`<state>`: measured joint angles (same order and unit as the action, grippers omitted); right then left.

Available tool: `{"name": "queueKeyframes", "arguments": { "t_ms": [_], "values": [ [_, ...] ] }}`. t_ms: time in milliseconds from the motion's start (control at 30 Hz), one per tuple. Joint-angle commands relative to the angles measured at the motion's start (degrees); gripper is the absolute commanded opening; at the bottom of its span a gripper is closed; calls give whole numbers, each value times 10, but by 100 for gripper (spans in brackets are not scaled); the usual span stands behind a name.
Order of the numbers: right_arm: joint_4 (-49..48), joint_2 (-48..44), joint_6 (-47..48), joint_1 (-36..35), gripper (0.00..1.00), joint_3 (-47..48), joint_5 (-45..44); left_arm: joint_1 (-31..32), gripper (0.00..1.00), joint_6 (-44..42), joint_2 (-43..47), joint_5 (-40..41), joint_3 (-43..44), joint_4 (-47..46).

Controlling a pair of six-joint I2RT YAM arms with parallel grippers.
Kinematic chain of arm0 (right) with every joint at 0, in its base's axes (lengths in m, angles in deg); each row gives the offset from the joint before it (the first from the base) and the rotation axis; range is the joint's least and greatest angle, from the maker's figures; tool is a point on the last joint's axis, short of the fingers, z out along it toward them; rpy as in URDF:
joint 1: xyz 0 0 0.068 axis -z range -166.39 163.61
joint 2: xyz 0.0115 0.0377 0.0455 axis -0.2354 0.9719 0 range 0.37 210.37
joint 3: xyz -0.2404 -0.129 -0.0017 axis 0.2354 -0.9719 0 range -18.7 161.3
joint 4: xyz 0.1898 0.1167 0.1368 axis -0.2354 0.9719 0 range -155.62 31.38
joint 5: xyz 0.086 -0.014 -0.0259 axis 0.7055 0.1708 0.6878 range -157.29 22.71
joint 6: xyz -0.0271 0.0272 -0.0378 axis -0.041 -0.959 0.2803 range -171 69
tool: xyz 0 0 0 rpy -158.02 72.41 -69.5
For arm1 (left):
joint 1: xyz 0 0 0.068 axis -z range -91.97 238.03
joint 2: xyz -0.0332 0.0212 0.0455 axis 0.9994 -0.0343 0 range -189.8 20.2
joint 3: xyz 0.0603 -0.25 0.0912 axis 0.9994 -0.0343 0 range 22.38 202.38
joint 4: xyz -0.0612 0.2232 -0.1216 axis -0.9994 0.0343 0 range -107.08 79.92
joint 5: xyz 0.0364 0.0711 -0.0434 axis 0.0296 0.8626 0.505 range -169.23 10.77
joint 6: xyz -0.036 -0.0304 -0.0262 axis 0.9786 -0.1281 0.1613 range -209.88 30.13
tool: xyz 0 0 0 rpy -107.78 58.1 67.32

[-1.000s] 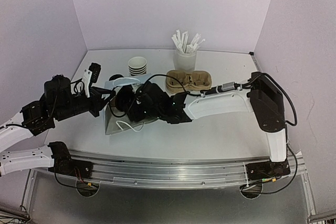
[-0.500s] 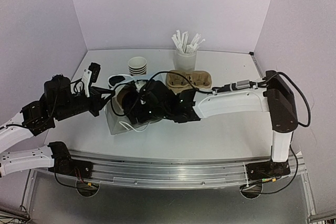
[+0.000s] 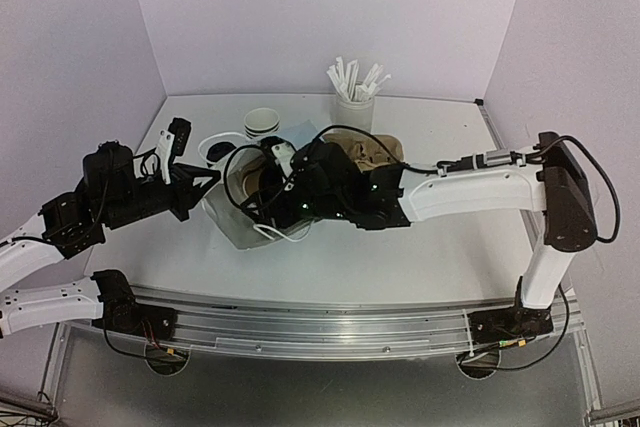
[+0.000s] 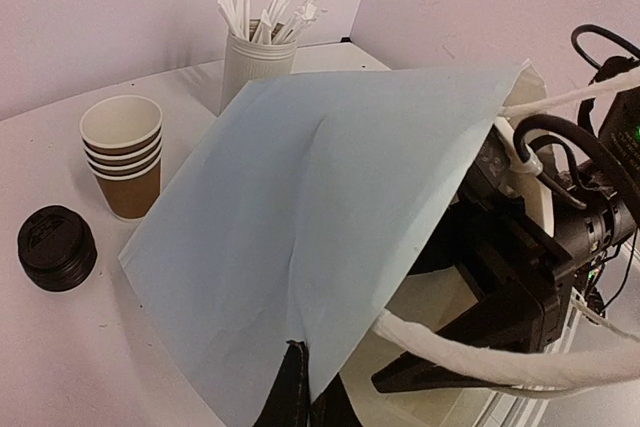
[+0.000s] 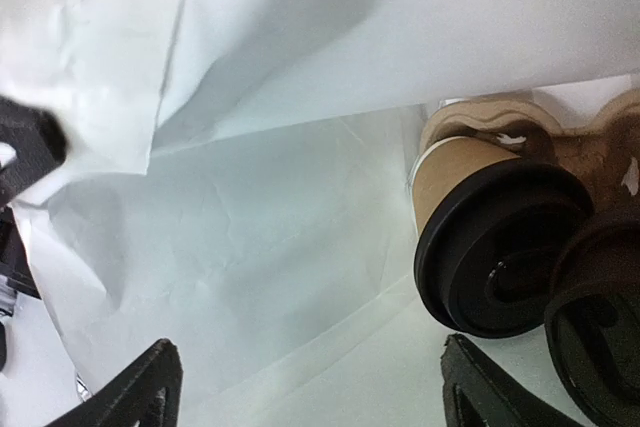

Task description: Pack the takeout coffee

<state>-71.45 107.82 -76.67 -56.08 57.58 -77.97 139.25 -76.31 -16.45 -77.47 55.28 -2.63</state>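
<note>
A white paper bag [image 3: 232,229] lies open on its side, and my left gripper [image 4: 300,355] is shut on its edge, holding the mouth up. Inside it, two lidded brown coffee cups [image 5: 500,237] sit in a pulp carrier [image 5: 480,119]. The second cup's black lid [image 5: 600,327] shows at the right edge. My right gripper [image 5: 315,392] is inside the bag, open, with nothing between its fingers, just short of the cups. A stack of empty brown cups [image 4: 123,157] and a loose black lid [image 4: 57,247] stand on the table behind the bag.
A white cup of wrapped straws [image 3: 352,107] stands at the back. A second brown carrier [image 3: 378,147] sits behind my right forearm. The bag's white twisted handle [image 4: 480,359] loops across its mouth near my right gripper [image 4: 520,277].
My right gripper has opened and drawn back to the right, away from the cups inside the bag. The bag's mouth has lifted and shifted right. The left arm has held still.
</note>
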Motion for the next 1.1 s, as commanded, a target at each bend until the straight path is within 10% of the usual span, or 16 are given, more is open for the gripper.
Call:
{"name": "queueKeyframes", "arguments": {
  "t_ms": [0,833,1067],
  "values": [
    [-46,-33,-25,12,80,-9,-5,-3,0,5,8,-1,-9,19],
    [162,77,-151,13,35,134,-193,-8,0,10,31,-12,-21,8],
    [175,54,-96,18,57,147,-75,-10,0,11,30,-11,-21,11]
  ]
}}
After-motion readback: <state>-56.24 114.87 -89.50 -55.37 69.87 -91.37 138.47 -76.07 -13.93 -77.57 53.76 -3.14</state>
